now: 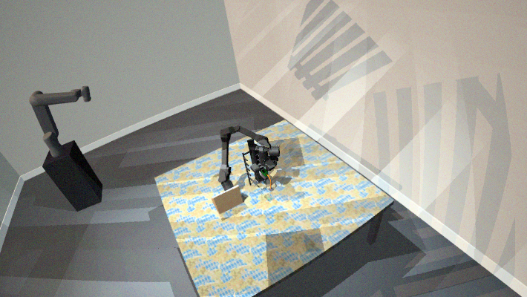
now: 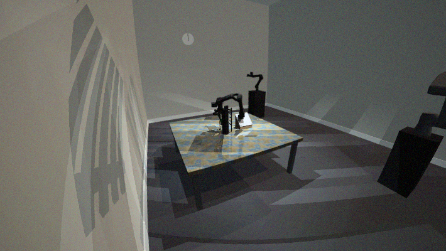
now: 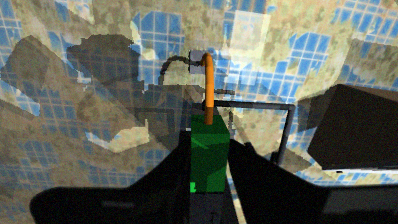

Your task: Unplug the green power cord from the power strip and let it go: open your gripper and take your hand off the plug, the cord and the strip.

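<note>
The green plug (image 3: 210, 157) (image 1: 264, 172) is between the two fingers of my gripper (image 3: 210, 145), which is shut on it. An orange cord (image 3: 210, 87) (image 1: 270, 180) leaves the plug's far end and bends down toward the table. A dark upright block (image 1: 251, 146) (image 2: 225, 125), seemingly the power strip, stands close beside the hand. In the wrist view the patterned tablecloth shows directly behind the plug. The fingers cover the plug's sides, and I cannot tell whether it is still seated in the strip.
A thin black wire frame (image 3: 290, 131) (image 1: 246, 167) stands beside the dark block. A tilted brown and white box (image 1: 227, 201) (image 2: 245, 120) (image 3: 360, 130) stands near the arm's base. A small grey block (image 3: 196, 62) with a dark cable lies near the orange cord's far end.
</note>
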Motion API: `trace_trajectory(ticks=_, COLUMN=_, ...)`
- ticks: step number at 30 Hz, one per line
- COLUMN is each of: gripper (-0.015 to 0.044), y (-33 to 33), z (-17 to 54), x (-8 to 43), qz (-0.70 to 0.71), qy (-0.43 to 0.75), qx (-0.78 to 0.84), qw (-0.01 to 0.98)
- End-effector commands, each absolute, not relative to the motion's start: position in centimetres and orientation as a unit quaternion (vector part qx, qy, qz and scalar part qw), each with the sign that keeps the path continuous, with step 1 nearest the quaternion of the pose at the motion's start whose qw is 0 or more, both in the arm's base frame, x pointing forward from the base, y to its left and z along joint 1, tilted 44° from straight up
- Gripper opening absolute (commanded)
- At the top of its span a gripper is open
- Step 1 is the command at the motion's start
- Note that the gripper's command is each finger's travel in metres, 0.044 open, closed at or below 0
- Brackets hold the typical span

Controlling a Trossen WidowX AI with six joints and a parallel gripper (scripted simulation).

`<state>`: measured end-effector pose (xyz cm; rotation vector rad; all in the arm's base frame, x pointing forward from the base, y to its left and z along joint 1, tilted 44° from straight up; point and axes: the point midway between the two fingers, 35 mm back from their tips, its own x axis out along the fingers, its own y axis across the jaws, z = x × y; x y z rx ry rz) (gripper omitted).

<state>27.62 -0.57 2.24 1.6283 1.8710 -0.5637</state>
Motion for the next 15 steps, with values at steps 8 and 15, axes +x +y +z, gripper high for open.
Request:
trace_trajectory(ticks=8, gripper=0.0079, y=-3.55, z=0.35, x=28.16, qz=-0.235, qy=0.688, qx=0.606, qw=0.322)
trace_trajectory(ticks=15, gripper=0.016, y=-3.55, z=0.35, x=28.16, qz=-0.235, qy=0.688, qx=0.606, qw=0.322)
